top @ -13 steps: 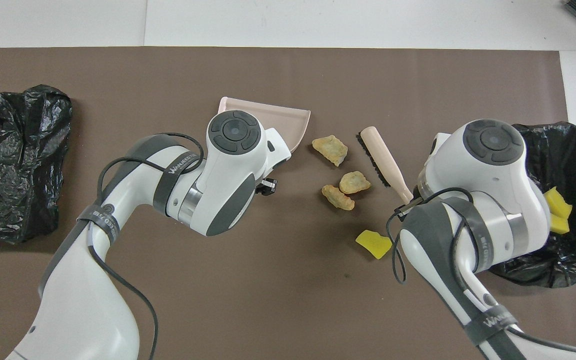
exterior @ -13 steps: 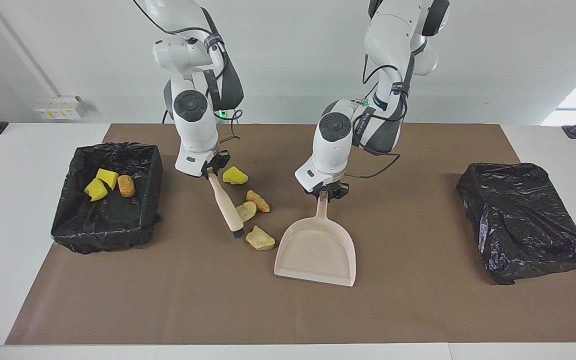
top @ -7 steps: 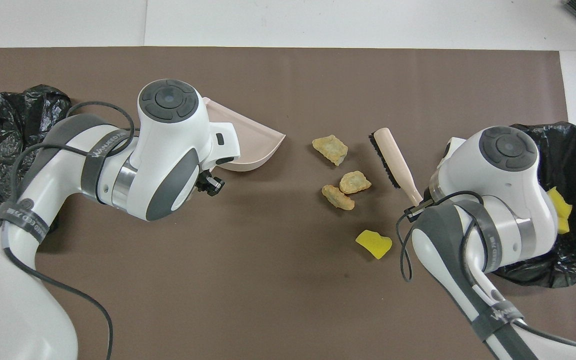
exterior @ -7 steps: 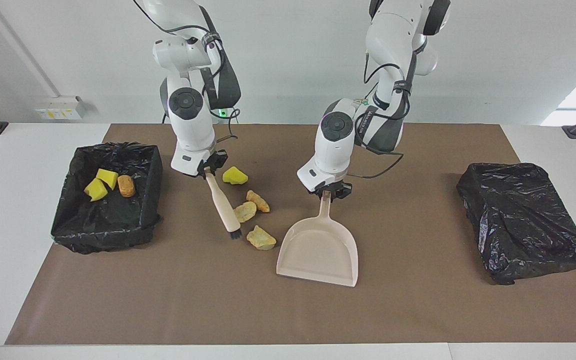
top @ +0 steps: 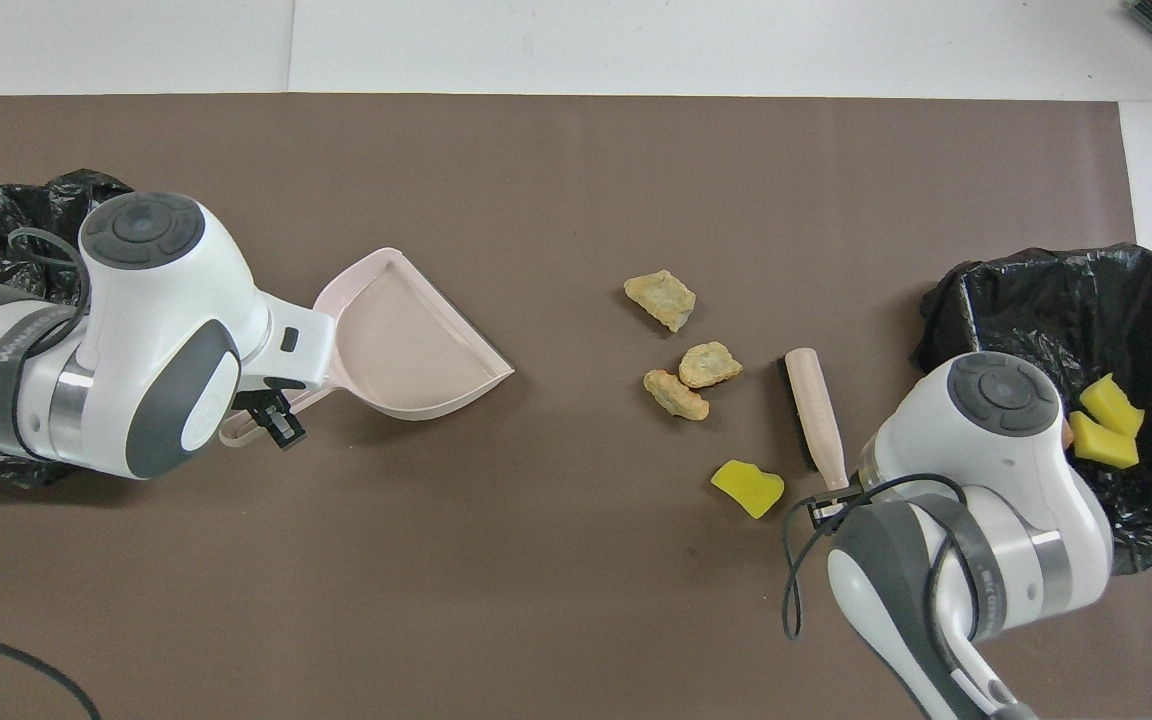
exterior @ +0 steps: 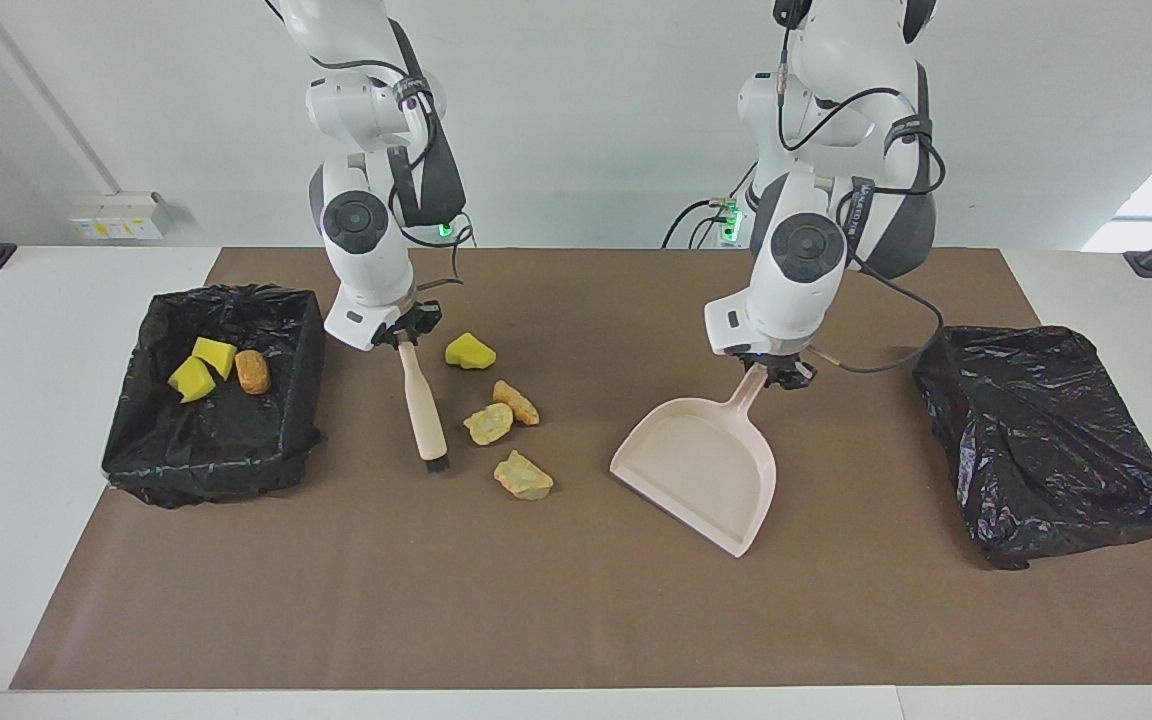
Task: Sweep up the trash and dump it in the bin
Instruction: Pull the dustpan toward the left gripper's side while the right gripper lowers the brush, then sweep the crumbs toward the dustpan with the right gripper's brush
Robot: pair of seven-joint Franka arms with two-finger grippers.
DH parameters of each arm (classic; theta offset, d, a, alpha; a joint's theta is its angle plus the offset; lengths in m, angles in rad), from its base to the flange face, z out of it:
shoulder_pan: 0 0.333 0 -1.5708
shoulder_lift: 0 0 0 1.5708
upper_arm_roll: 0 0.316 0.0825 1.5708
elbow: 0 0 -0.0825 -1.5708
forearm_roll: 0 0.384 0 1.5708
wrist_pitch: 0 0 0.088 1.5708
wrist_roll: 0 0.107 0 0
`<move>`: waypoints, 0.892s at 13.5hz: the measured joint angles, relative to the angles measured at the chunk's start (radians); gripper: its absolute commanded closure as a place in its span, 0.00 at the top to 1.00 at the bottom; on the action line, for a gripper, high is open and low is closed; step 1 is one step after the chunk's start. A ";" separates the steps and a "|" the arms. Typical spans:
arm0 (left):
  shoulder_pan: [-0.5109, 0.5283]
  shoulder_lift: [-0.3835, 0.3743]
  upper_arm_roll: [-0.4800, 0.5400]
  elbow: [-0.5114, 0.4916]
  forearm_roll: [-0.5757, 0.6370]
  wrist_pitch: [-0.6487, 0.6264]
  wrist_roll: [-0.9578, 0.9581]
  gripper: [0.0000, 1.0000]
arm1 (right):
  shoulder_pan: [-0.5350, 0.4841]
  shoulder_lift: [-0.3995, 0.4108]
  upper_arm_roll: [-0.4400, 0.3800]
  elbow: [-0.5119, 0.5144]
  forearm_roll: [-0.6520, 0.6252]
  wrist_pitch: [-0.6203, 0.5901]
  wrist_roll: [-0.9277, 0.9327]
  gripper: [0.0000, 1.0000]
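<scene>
Right gripper [exterior: 406, 333] clamps my brush [exterior: 424, 408]; left gripper [exterior: 774, 368] clamps dustpan [exterior: 704, 470].
Four trash bits [exterior: 489, 423] lie between them.

Four trash bits [exterior: 498, 415] lie on the mat; three [exterior: 219, 368] in the bin [exterior: 211, 440].

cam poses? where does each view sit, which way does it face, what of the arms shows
Facing view: high across the table, looking at the robots; both arms show, left gripper on the dustpan, right gripper on the brush.
Overhead view: above the robots' end, looking steeply down; forearms and wrists show.
Shared: dustpan, brush, four trash bits on the mat, open bin.
</scene>
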 measured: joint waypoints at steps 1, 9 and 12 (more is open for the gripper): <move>0.023 -0.022 0.000 -0.045 0.000 0.023 0.061 0.00 | 0.008 -0.030 0.000 -0.039 0.037 -0.001 0.038 0.00; 0.048 -0.092 -0.016 -0.221 0.000 0.282 0.182 0.00 | 0.177 -0.121 0.008 -0.114 0.211 -0.004 0.459 0.00; 0.048 -0.117 -0.016 -0.288 0.000 0.382 0.184 0.00 | 0.205 -0.111 0.008 -0.113 0.272 0.107 0.596 0.00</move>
